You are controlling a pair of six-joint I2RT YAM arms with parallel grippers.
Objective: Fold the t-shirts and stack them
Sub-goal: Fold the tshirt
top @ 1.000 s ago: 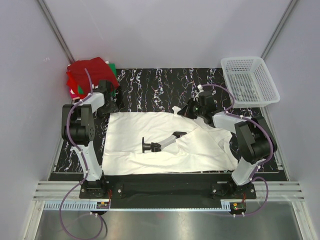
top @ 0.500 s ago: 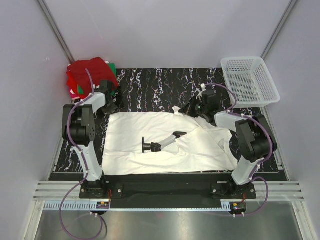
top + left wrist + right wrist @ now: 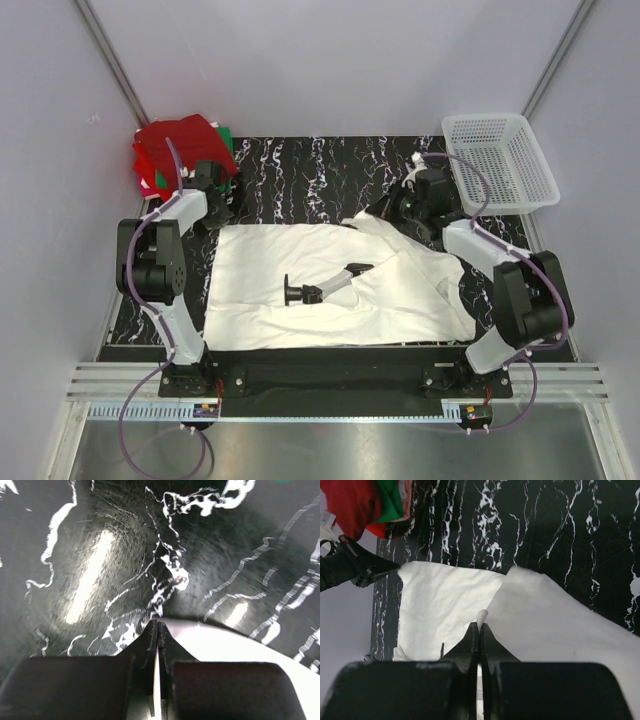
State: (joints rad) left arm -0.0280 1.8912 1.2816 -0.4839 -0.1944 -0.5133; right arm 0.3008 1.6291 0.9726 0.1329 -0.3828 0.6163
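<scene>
White t-shirt (image 3: pixel 330 285): spread on the black marbled table (image 3: pixel 320 165), between my two arms.
My left pincer (image 3: pixel 156 624): fingers together, pinching the shirt's far left corner.
My right pincer (image 3: pixel 480 625): fingers together, with a fold of the far right edge nipped at the tips.
Folded red and green t-shirts (image 3: pixel 180 150): piled at the table's far left corner.
White mesh basket (image 3: pixel 500 160): far right.

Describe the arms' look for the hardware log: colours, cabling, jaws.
Both match: left arm and right arm have chunky black joint housings joined by white links, on black bases. A thin purple cable loops along each arm and down past its base. The jaws are matte black, tapering to thin wedge tips in the wrist views. No markings readable.
</scene>
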